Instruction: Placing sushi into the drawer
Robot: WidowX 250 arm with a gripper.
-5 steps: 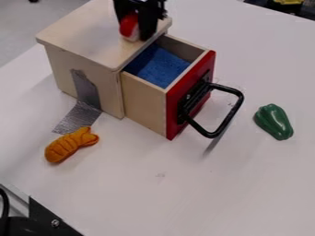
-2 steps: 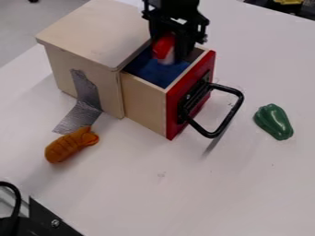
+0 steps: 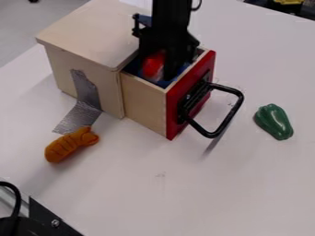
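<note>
The wooden drawer (image 3: 144,105), with a red front and black handle, is pulled out of its box, and blue material lines its floor. My gripper (image 3: 159,69) hangs down into the drawer's open top, shut on the red and white sushi (image 3: 153,65). Part of the sushi is hidden behind the gripper, and I cannot tell whether it touches the blue lining.
The wooden box (image 3: 92,34) stands behind and left of the drawer, with grey tape (image 3: 84,103) down to the table. An orange toy (image 3: 71,144) lies at the left, a green pepper (image 3: 274,121) at the right. The black handle (image 3: 230,113) juts out rightward.
From above the box top, my gripper has moved right and then down into the drawer, carrying the sushi. The drawer, orange toy and pepper have kept their places.
</note>
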